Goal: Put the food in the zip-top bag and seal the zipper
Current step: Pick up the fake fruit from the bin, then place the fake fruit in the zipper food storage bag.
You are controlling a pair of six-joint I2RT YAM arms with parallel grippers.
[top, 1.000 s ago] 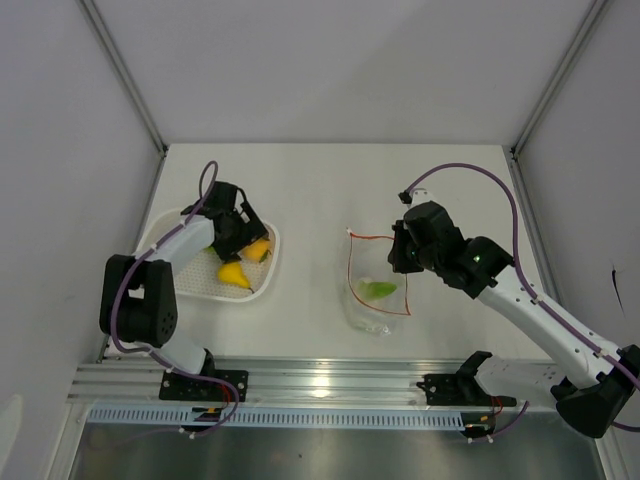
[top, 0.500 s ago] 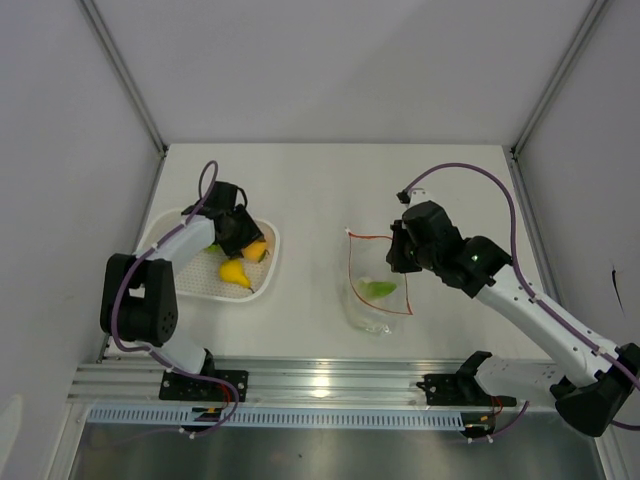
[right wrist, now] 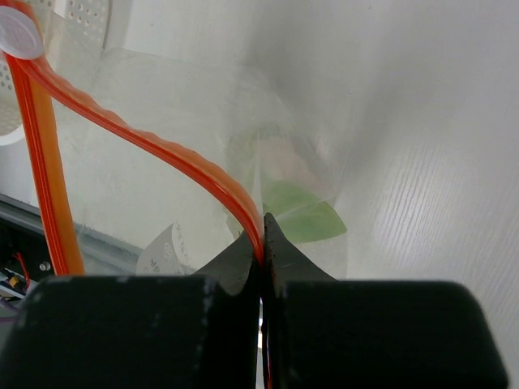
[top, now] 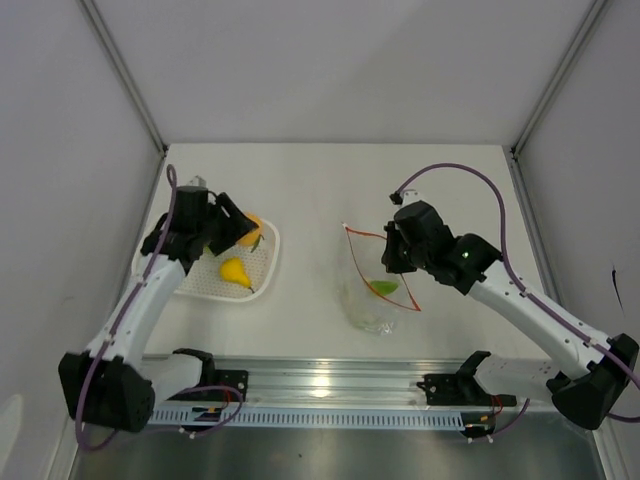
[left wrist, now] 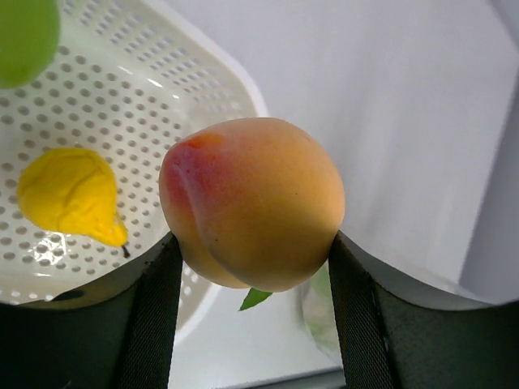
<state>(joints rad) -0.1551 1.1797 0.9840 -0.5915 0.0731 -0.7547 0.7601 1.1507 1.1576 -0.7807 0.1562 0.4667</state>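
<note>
White counter (top: 320, 190) lay between grey walls, with both arms reaching over it. On the left, the left tool (left wrist: 255, 259) pinched the peach (left wrist: 255, 215) between its two fingers (left wrist: 154, 316), one pressed against each side of the fruit. It held the peach over the right rim of the basket (left wrist: 146, 89). Inside the basket lay the yellow piece (left wrist: 69, 194), flat on the perforated floor, and a green fruit (left wrist: 24, 36) showed at the far corner, mostly cut off by the edge of the wrist view.

Well apart to the right, the bag (top: 372, 310) sat on the counter near the front edge, its mouth turned toward the far side. The right tool (right wrist: 263, 243) was pressed together on the zipper (right wrist: 162, 158), gripping the strip at the bag's right side so that the strip arched up from the tips and the mouth gaped. A green piece (right wrist: 300, 215) rested inside the bag, near its bottom, seen through the clear plastic just beyond the tool's tips.
</note>
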